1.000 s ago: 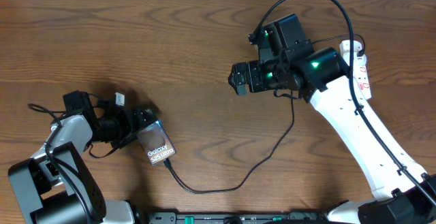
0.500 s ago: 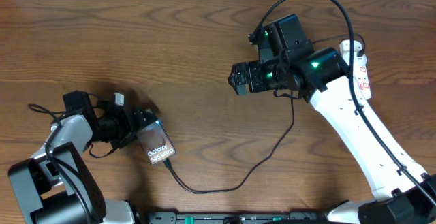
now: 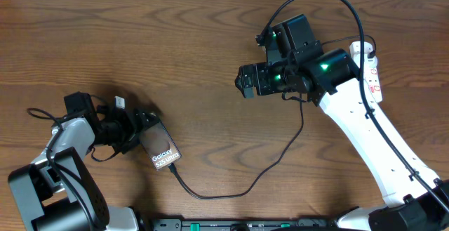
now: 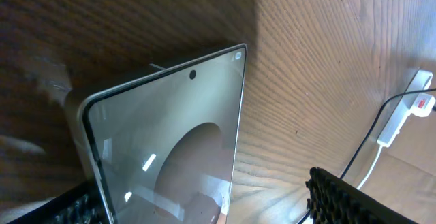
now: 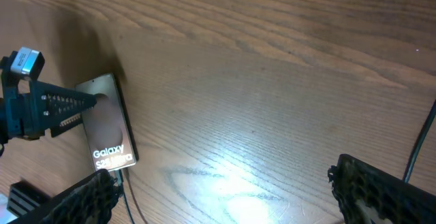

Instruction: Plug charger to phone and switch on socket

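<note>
Your left tool (image 3: 142, 127) stands open astride the upper end of the phone (image 3: 164, 155), which lies lettering up on the desk (image 3: 140, 34) near your left arm. In the wrist view one finger (image 4: 354, 197) sits clear of the phone's edge. The charger (image 3: 231, 191) meets the phone's lower end and looks plugged in, though the joint is too small to be sure. Your right tool (image 3: 244, 81) hangs wide open above the wood, holding nothing. The socket (image 3: 372, 66) lies far right, partly hidden by that arm.
</note>
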`<state>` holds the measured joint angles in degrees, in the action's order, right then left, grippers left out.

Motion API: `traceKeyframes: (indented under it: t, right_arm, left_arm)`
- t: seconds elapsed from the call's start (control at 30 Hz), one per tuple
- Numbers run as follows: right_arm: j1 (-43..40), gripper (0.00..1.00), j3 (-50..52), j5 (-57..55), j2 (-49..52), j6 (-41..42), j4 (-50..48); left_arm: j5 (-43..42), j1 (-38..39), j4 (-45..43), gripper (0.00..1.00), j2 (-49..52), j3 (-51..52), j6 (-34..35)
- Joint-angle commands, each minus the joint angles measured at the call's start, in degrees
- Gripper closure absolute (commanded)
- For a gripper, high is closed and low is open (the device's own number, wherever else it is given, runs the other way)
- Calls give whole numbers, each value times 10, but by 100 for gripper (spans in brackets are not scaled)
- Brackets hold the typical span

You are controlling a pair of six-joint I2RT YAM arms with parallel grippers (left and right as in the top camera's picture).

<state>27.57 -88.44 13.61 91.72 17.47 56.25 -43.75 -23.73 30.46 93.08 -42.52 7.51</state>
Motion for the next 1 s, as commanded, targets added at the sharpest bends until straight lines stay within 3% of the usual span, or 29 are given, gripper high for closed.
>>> traceKeyframes:
  t: [0.0, 0.17, 0.97]
  right_arm:
    - [3, 1, -3, -11, 0, -6, 1]
    - [3, 1, -3, -13, 0, -6, 1]
    - [2, 1, -3, -18, 0, -6, 2]
  left_arm:
    - [90, 0, 8, 14, 14, 12, 13]
    - [136, 0, 14, 14, 14, 12, 60]
    - [134, 0, 23, 14, -14, 12, 78]
